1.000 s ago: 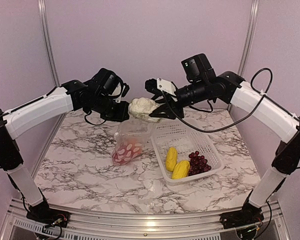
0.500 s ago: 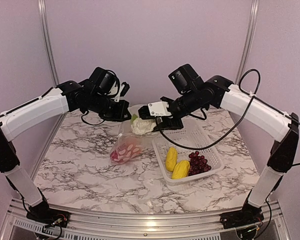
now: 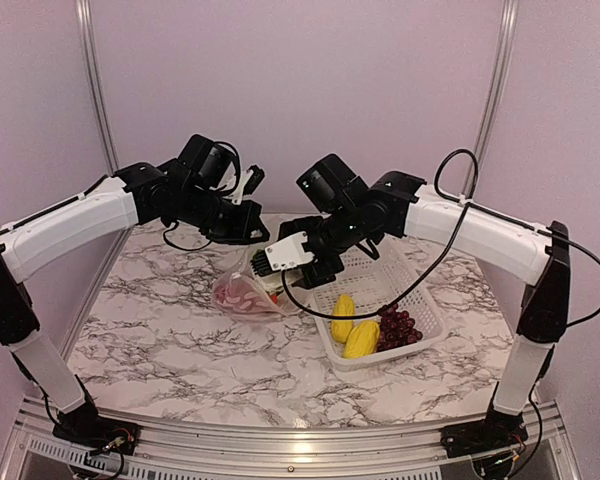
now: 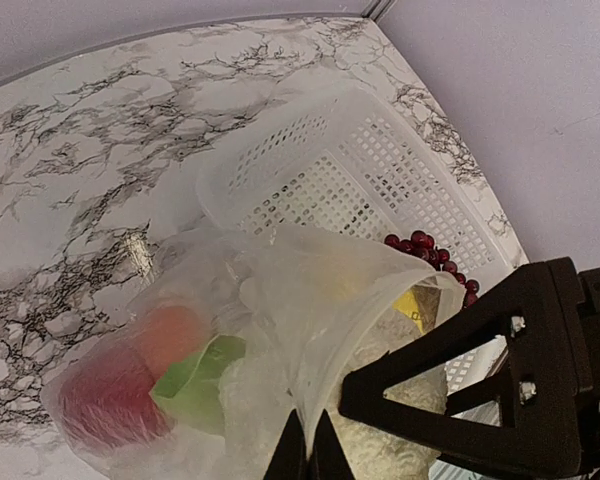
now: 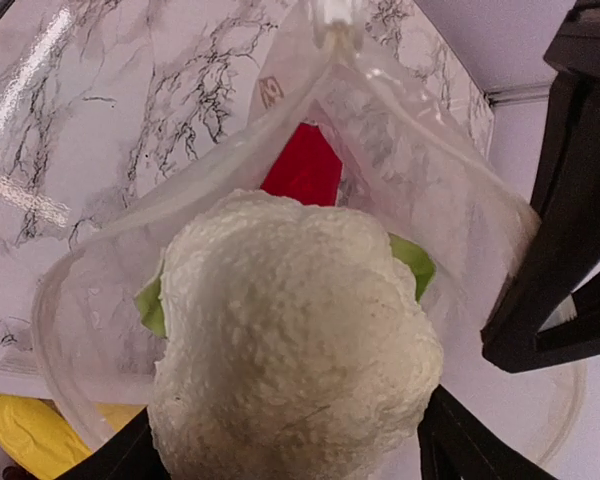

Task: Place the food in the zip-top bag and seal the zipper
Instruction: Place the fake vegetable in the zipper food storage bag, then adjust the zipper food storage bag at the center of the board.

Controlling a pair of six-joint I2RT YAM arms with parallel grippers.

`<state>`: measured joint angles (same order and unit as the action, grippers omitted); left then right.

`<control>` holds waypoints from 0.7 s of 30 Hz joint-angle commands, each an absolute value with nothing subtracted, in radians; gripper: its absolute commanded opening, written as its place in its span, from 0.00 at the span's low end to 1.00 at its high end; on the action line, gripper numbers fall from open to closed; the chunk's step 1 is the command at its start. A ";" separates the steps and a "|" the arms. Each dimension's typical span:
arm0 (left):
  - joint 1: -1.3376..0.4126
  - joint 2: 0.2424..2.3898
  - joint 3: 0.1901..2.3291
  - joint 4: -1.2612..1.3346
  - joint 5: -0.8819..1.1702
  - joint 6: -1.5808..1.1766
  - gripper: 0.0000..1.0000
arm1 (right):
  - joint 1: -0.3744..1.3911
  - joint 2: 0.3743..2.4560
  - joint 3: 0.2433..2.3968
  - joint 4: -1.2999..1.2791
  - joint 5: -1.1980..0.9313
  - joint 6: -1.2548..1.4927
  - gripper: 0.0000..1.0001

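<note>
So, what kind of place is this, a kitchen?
Probably a robot test cell, not a real kitchen: plain walls with aluminium frame posts, a marble-pattern table, and toy grapes in a basket.

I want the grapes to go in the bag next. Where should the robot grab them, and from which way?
Probably from straight above. The grapes lie low in the near right corner of the basket. Its walls block the near and right sides, and the yellow pieces lie right beside them on the left. Pinching the bunch across its middle looks safest, as single grapes at the edge are small and round.
</note>
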<state>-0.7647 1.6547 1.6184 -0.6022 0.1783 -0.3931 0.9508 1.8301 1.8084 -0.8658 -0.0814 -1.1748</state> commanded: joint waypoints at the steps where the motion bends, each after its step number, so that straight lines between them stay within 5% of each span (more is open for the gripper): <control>1: -0.762 1.650 1.607 -0.583 0.186 -0.382 0.00 | 0.952 1.807 1.849 -0.769 0.029 -1.121 0.80; 8: -0.729 1.658 1.603 -0.584 0.180 -0.392 0.00 | 0.952 1.756 1.861 -0.853 -0.059 -1.041 0.82; 15: -0.708 1.666 1.602 -0.587 0.183 -0.393 0.00 | 0.955 1.717 1.823 -1.043 -0.230 -1.090 0.63; 21: -0.697 1.667 1.595 -0.586 0.188 -0.390 0.00 | 0.990 1.708 1.727 -1.075 -0.231 -1.107 0.58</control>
